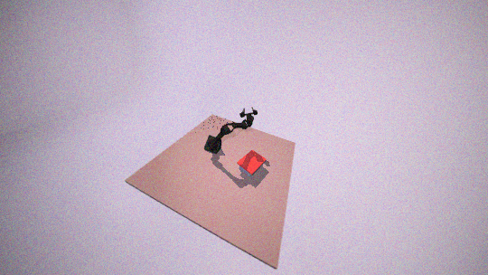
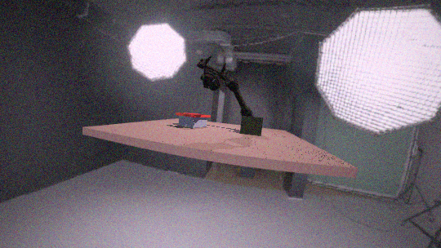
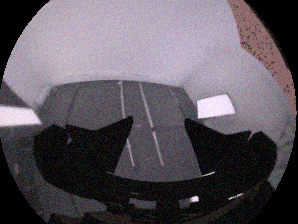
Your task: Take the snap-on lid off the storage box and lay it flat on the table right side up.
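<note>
A red lid (image 1: 258, 160) (image 2: 182, 114) sits on top of the blue-grey storage box (image 1: 245, 170) (image 2: 186, 121) and covers its opening. The box stands on the table (image 1: 190, 181) (image 2: 135, 136). Whether the lid is snapped tight is too small to tell. My gripper (image 1: 248, 109) (image 3: 158, 120) is open, with nothing between its fingers. It is raised high above the table and well away from the lid, pointing away from the box. Neither the box nor the lid shows in the wrist view.
The arm's dark base (image 1: 212, 145) (image 2: 251, 126) stands on the table, apart from the box. The arm's shadow falls across the table and over the lid. A speckled table corner (image 1: 211, 121) (image 2: 327, 158) (image 3: 255, 45) lies beyond the base.
</note>
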`<state>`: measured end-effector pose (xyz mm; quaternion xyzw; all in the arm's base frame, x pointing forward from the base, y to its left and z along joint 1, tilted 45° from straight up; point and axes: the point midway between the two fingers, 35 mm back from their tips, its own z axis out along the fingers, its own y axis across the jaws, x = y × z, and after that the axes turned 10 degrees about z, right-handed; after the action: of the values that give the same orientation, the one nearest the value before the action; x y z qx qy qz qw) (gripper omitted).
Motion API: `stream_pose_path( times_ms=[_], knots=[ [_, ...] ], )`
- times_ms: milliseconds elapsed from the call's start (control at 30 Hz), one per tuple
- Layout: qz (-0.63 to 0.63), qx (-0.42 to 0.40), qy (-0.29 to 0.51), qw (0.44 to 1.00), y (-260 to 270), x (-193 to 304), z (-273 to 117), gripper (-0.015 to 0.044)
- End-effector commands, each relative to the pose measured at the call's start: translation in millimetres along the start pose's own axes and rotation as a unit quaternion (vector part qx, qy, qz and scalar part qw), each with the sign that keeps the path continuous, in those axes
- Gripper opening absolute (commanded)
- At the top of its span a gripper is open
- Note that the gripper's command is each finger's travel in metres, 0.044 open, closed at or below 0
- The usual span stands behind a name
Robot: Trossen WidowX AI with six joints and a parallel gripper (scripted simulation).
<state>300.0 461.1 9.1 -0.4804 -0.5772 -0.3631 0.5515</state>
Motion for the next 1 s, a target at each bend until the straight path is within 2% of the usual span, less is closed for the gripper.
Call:
stream_pose_path(
  times_ms=[0, 167, 200, 300, 400, 633, 700, 967],
  knots=[
    [0.002, -0.005, -0.002, 1.0, 1.3, -0.2, -0.3, 0.0374],
    [0.043, -0.143, -0.073, 0.986, 30.5, -10.3, -17.7, 0.0243],
    [0.05, -0.174, -0.093, 0.979, 35.7, -14.1, -24.0, 0.0235],
    [0.069, -0.26, -0.16, 0.95, 46.9, -27.0, -47.8, 0.0235],
    [0.076, -0.3, -0.197, 0.93, 49.8, -34.1, -62.7, 0.0235],
    [0.083, -0.448, -0.391, 0.799, 37.6, -60.6, -151.3, 0.0235],
    [0.081, -0.458, -0.41, 0.785, 34.5, -61.9, -160.5, 0.0235],
    [0.037, -0.524, -0.616, 0.587, -17.3, -53.4, -267.5, 0.0235]
  ],
)
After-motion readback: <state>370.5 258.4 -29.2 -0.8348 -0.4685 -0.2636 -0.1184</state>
